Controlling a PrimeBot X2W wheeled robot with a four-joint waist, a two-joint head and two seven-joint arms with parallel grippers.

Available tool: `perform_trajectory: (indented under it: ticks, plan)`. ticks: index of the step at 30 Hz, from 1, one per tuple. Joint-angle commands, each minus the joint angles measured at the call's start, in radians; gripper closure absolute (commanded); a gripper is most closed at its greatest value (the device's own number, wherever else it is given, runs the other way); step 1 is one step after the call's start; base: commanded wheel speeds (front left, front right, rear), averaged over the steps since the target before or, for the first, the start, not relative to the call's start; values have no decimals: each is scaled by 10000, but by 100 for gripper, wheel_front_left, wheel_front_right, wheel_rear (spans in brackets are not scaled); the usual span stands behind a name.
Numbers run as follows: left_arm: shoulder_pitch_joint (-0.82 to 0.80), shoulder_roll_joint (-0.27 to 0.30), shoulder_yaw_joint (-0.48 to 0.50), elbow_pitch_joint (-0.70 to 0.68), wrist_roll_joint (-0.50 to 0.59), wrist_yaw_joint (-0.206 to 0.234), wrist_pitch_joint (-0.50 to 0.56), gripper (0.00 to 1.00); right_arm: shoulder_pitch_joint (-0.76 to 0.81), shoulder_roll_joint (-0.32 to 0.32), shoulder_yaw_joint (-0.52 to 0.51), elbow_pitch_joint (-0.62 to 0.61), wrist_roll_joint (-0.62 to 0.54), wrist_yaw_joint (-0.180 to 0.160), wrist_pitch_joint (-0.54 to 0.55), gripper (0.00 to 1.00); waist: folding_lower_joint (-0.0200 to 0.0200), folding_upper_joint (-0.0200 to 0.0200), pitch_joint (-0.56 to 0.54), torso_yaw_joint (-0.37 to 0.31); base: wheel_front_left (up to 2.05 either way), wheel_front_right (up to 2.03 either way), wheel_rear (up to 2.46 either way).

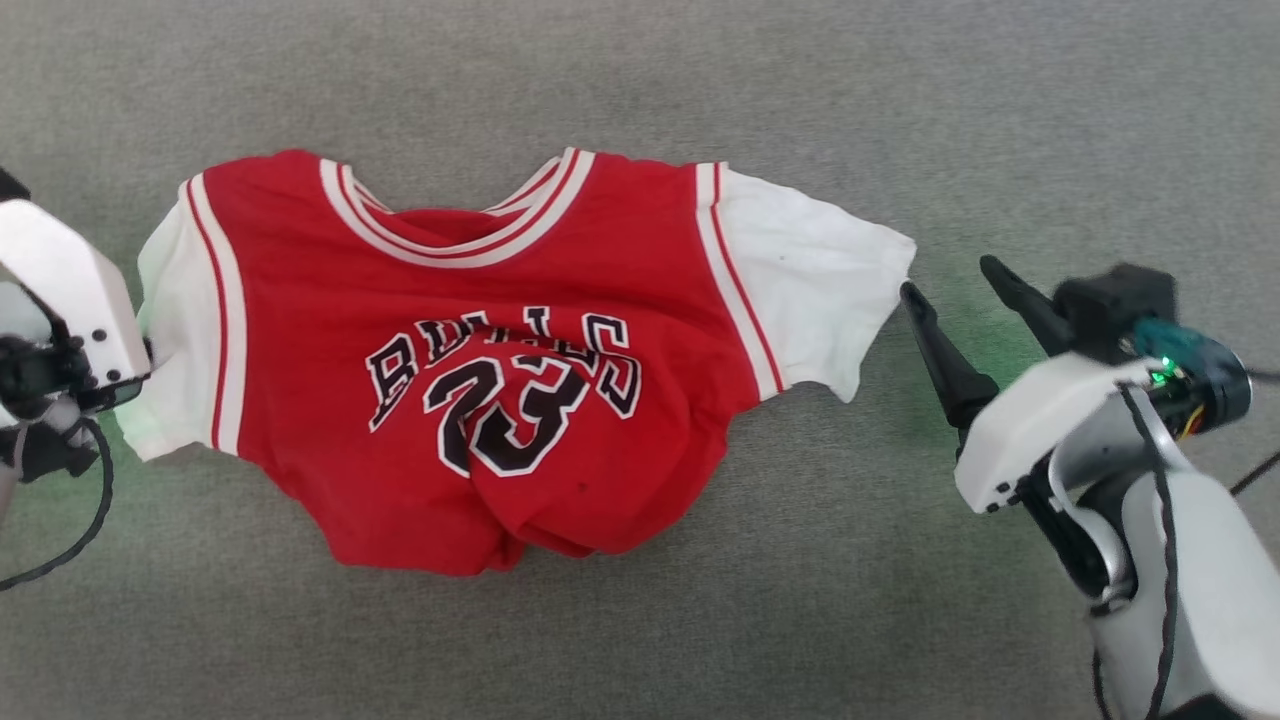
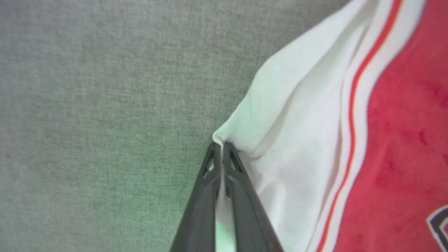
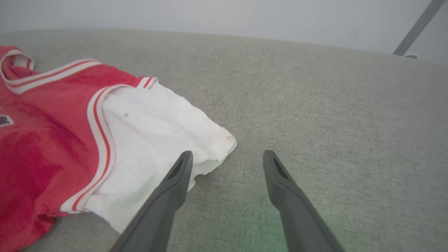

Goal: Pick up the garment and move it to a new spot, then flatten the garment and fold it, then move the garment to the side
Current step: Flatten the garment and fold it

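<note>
The garment (image 1: 480, 300), a red jersey with white sleeves and black "23" lettering, lies face up on the grey cloth surface, its lower hem bunched and rumpled. My left gripper (image 2: 221, 146) is shut on the edge of the garment's white sleeve (image 2: 297, 133) at the left; in the head view its fingers are hidden behind the white wrist housing. Just past the other white sleeve (image 1: 810, 280) on the right, my right gripper (image 1: 950, 285) stands open, one finger (image 3: 178, 175) over the sleeve's hem (image 3: 210, 154), holding nothing.
The grey fabric surface (image 1: 640, 80) spreads around the garment on all sides. A pale wall and a slanted grey bar (image 3: 416, 28) stand beyond its far edge in the right wrist view. A black cable (image 1: 70, 540) hangs from my left wrist.
</note>
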Motion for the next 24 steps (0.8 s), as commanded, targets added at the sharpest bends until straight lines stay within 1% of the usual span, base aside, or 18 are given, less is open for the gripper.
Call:
perform_trajectory:
  ticks: [1, 3, 5, 9, 11, 13, 14, 15, 16, 17, 19, 24]
  plan:
    - [112, -295, -217, 225, 3, -118, -20, 100, -240, -106, 84, 112, 100, -3, 366, 0, 0, 0, 56, 93, 0, 0, 0]
    - [-105, -447, -267, 391, 30, -271, -81, 100, -548, -220, 241, 302, 406, -3, 1124, 0, 0, 0, 115, 195, 0, 0, 0]
    - [-292, -579, -327, 545, 78, -444, -152, 100, -911, -449, 402, 473, 471, -1, 1876, 0, 0, 0, 174, 309, 0, 0, 0]
    - [-643, -822, -421, 903, 150, -743, -281, 100, -1643, -464, 528, 1014, 897, -1, 3453, 0, 0, 0, 287, 509, 0, 0, 0]
    - [-807, -957, -439, 1105, 145, -873, -373, 100, -1963, -557, 738, 1420, 882, -1, 4278, 0, 0, 0, 342, 603, 0, 0, 0]
    - [-978, -1081, -468, 1304, 177, -995, -460, 100, -2213, -473, 960, 1903, 1121, -1, 5037, 0, 0, 0, 401, 682, 0, 0, 0]
    - [-1128, -1209, -488, 1515, 190, -1114, -563, 100, -2465, -532, 1367, 2369, 1148, 0, 5768, 0, 0, 0, 435, 758, 0, 0, 0]
    - [-1180, -1264, -499, 1644, 203, -1172, -635, 100, -2493, -495, 1553, 2613, 1321, 0, 6166, 0, 0, 0, 441, 781, 0, 0, 0]
    - [-1251, -1327, -508, 1763, 208, -1216, -665, 100, -2559, -495, 1732, 2818, 1479, 8, 6499, 15, 0, 0, 440, 802, 0, 0, 0]
    - [-1315, -1391, -510, 1884, 201, -1297, -732, 100, -2631, -500, 1834, 2998, 1654, 17, 6785, 100, 0, 0, 436, 826, 0, 0, 0]
    - [-1403, -1442, -535, 2104, 242, -1408, -877, 100, -2794, -703, 2046, 3256, 1838, 20, 7196, 100, 0, 0, 414, 876, 0, 0, 0]
    - [-1863, -1518, -530, 2547, 422, -1655, -1362, 100, -3551, -718, 1326, 3265, 2462, -4, 6743, 100, 0, 0, 173, 974, 0, 0, 0]
